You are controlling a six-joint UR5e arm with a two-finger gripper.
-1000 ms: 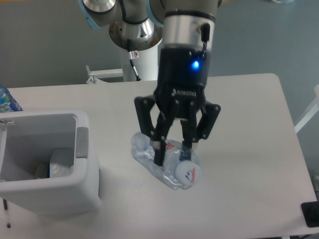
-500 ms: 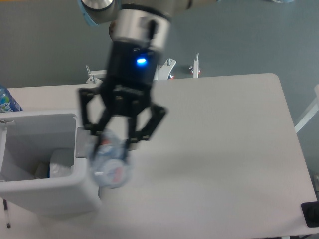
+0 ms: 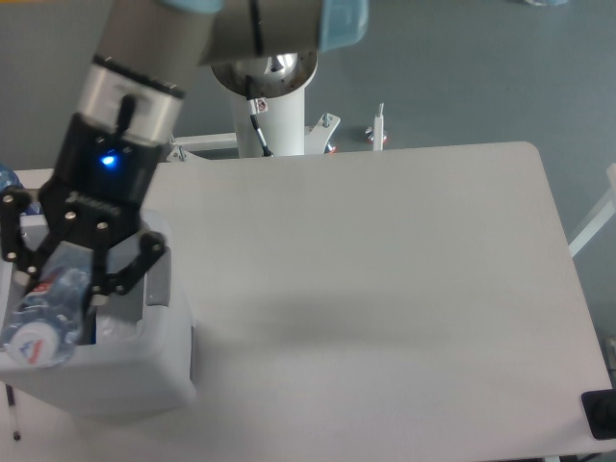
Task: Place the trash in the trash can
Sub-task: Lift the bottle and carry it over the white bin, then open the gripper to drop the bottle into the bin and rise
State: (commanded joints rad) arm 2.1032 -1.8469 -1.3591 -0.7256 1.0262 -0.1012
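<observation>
The arm is at the delivery step: the gripper hangs over the open top of the trash can at the left end of the table, its two fingers closed around the crushed bottle. The bottle is clear with a white cap end bearing a pink mark, and it slants down toward the camera, its capped end low over the front-left part of the bin opening, seemingly just inside or above the rim; which of the two cannot be told from this angle. The next move, as I judge it, is simply to open the fingers so the bottle falls in, and it calls for the bottle to be wholly over the opening first, because the capped end sits close to the front wall and could catch on the rim or tip outward. Inside the bin, to the right of the bottle and below the grey panel on the rim, a pale translucent shape shows that is probably the wrapper, though the gripper hides most of the interior. If that is right, the bottle is the last item to go. At the far left edge a scrap of blue peeks out behind the gripper, too little to identify.
</observation>
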